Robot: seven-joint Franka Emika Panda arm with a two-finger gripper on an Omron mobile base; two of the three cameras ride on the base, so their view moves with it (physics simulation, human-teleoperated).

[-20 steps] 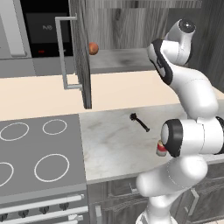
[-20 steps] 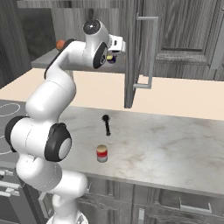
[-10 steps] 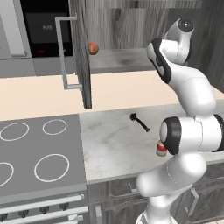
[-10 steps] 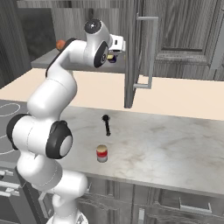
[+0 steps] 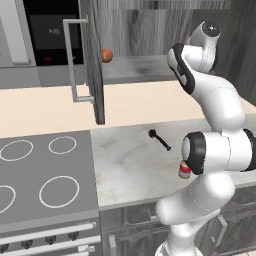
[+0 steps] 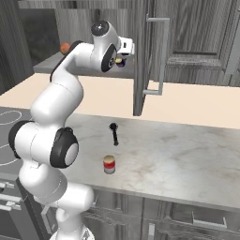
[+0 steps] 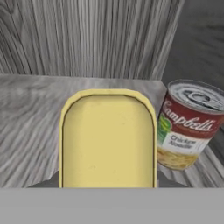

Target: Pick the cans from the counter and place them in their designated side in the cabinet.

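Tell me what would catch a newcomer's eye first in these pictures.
The white arm reaching high into the open cabinet, its gripper shut on a yellow-topped can just over the grey shelf. A red-labelled soup can stands on that shelf beside it. On the marbled counter stands a small red can, near a black utensil.

even flat rendered light, soft shadows, slightly blurry

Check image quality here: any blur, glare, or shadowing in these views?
Hand view: the yellow-topped can looms close and soft-edged, while the red soup can beside it reads sharp. Left base view: flat, even light, no glare on the counter. Right base view: soft shadow under the red can.
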